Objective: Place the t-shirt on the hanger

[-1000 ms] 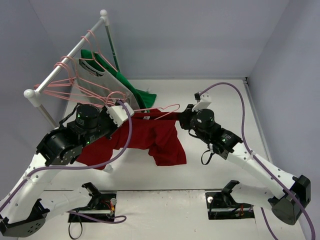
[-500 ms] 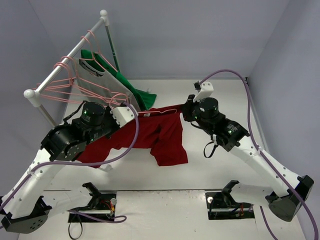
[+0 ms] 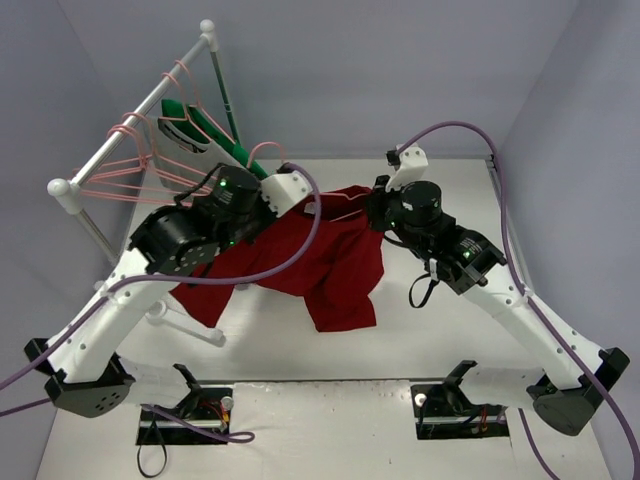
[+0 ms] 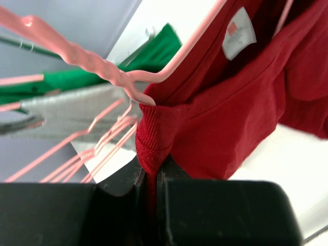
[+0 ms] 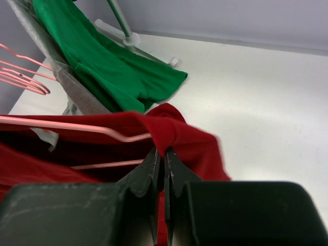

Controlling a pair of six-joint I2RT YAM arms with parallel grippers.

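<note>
Dark red cloth, the t-shirt [image 3: 325, 262] hangs above the counter [image 3: 450, 350] between both arms. The left gripper [image 4: 152, 171] is pinched tight on its collar, the right gripper [image 5: 162, 156] on a shoulder fold. The pink hanger [image 4: 77, 49] runs inside the neck and seems fully threaded, though folds hide its ends. Letting go remains.

White desk [image 3: 440, 200] is enclosed on three sides by plain pale blue-grey walls: back wall [image 3: 380, 70], left wall [image 3: 35, 90], right wall [image 3: 585, 120]. Light is even and diffuse; only soft shadows are noted. At far left a white tube clothes rail [image 3: 130, 115] with ball-capped ends is stood on the desk. A green garment [image 5: 97, 61] and a grey t-shirt [image 4: 72, 110] are hung from it, beside spare pink hangers [image 3: 127, 130].
</note>
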